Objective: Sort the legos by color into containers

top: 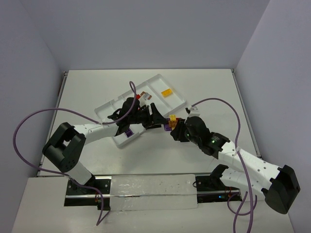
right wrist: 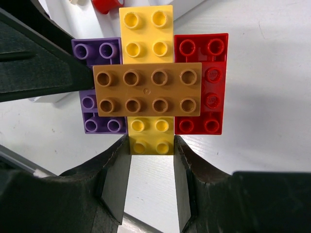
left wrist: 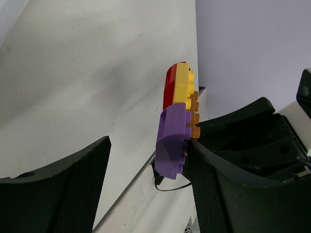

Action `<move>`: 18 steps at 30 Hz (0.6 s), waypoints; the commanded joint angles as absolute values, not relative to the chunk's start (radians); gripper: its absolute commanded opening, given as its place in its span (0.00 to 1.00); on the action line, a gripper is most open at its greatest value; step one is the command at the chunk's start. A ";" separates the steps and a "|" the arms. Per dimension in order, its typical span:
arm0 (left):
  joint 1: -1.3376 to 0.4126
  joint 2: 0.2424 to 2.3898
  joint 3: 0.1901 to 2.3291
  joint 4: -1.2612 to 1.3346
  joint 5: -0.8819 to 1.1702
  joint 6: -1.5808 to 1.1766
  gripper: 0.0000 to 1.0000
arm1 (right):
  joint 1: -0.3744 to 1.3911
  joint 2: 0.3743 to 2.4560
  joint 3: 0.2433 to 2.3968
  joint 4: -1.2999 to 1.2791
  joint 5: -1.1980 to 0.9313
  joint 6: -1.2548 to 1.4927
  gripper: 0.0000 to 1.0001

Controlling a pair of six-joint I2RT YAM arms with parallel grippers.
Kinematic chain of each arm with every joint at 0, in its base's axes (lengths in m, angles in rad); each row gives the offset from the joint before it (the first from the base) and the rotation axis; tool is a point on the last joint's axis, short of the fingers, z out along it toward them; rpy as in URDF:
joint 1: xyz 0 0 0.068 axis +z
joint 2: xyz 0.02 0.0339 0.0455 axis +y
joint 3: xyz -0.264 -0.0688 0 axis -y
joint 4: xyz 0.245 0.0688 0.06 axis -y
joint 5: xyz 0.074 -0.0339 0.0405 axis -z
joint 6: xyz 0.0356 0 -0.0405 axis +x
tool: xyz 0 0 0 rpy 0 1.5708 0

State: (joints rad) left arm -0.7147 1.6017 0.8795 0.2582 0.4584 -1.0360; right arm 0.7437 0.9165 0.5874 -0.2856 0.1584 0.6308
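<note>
A cluster of joined legos (right wrist: 146, 90) hangs above the table: purple (right wrist: 95, 121), yellow (right wrist: 146, 34) and red (right wrist: 201, 116) bricks side by side under a brown-orange plate. My right gripper (right wrist: 151, 145) is shut on the yellow brick's lower end. My left gripper (left wrist: 146, 160) is open around the purple brick (left wrist: 172, 138); one finger (left wrist: 218, 184) touches its studded side and the other stands well apart. In the top view both grippers meet at the cluster (top: 171, 120), just right of the white tray (top: 177, 99). An orange brick (top: 166, 92), a red one (top: 138, 96) and a purple one (top: 129, 132) lie in the containers.
The tray lies at an angle in the middle of the table, partly hidden by the left arm (top: 97, 130). A clear strip (top: 155, 191) lies along the near edge between the arm bases. Purple cables loop beside both arms.
</note>
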 commanded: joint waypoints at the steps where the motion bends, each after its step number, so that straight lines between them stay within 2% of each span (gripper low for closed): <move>1: -0.726 1.615 0.908 0.328 0.474 -1.038 0.64 | 0.749 0.894 0.642 -0.270 0.146 0.618 0.00; 3: -0.725 1.613 0.907 0.331 0.472 -1.039 0.60 | 0.750 0.897 0.647 -0.269 0.141 0.614 0.00; 6: -0.726 1.606 0.915 0.296 0.446 -1.030 0.43 | 0.749 0.899 0.653 -0.271 0.139 0.612 0.00; 8: -0.726 1.601 0.924 0.264 0.414 -1.018 0.20 | 0.749 0.892 0.658 -0.273 0.149 0.619 0.00; 11: -0.724 1.601 0.938 0.233 0.402 -1.009 0.00 | 0.749 0.880 0.662 -0.296 0.194 0.654 0.00; 18: -0.724 1.610 0.934 0.248 0.416 -1.015 0.00 | 0.747 0.853 0.650 -0.314 0.244 0.743 0.00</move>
State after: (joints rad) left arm -0.7238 1.6047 0.8907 0.2316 0.4216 -1.0275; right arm 0.7437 0.8842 0.6170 -0.3197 0.1849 0.6832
